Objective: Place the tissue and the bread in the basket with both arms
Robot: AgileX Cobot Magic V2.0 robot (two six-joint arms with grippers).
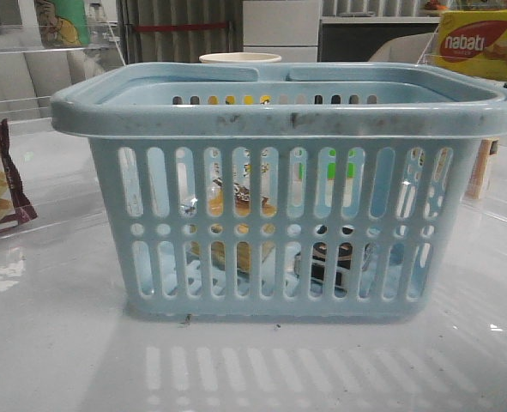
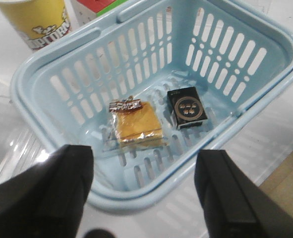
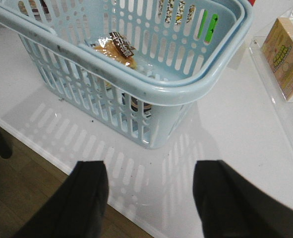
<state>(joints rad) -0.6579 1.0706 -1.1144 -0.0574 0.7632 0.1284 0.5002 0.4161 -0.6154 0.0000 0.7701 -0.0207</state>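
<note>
The pale-blue basket (image 1: 287, 116) stands in the middle of the white table. The bread (image 2: 136, 125), a clear bag of golden bread with a dark label, lies on the basket floor. The tissue (image 2: 187, 107), a small dark pack, lies beside it, apart from it. Through the slots in the front view I see the bread (image 1: 236, 206) and the tissue (image 1: 334, 257). In the right wrist view the bread (image 3: 115, 48) shows inside the basket (image 3: 186, 91). My left gripper (image 2: 144, 191) is open and empty above the basket's rim (image 2: 151, 191). My right gripper (image 3: 150, 191) is open and empty over the table's edge, beside the basket.
A yellow popcorn cup (image 2: 34, 22) stands behind the basket. A maroon-edged cracker bag (image 1: 0, 176) lies at the left. A yellow Nabati box (image 1: 480, 43) is at the back right. A pale carton (image 3: 285, 57) sits in a clear tray at the right. The table's front edge (image 3: 47, 153) drops to wooden floor.
</note>
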